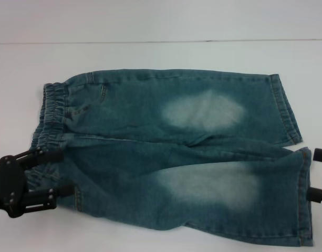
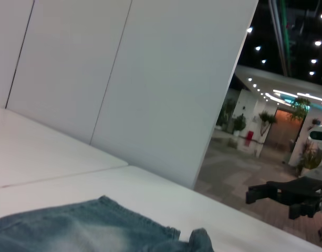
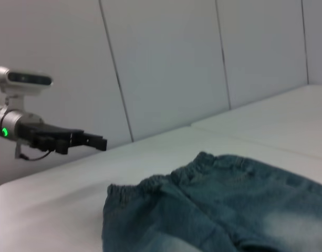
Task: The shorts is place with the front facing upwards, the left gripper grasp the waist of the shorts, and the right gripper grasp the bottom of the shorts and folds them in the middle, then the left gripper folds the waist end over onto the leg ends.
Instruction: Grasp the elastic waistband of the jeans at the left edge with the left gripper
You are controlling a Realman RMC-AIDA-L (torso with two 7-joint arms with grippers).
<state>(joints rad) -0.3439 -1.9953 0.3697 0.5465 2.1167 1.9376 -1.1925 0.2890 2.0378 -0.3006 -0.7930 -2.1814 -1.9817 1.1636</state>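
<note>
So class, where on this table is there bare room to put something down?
Free: the white table strip beyond the denim shorts, and the patch left of the waistband. Crowded: the near edge, where the left pincer and right pincer flank the shorts.

White tabletop (image 1: pixel 150 52), seam line across its far part. Grey panelled wall (image 3: pixel 166 63) behind, vertical joints visible. Past the wall's edge: lit hallway with ceiling lights (image 2: pixel 287 58) and potted plants (image 2: pixel 266 121).

Soft, even overhead light; slight blur, faint shadows.
</note>
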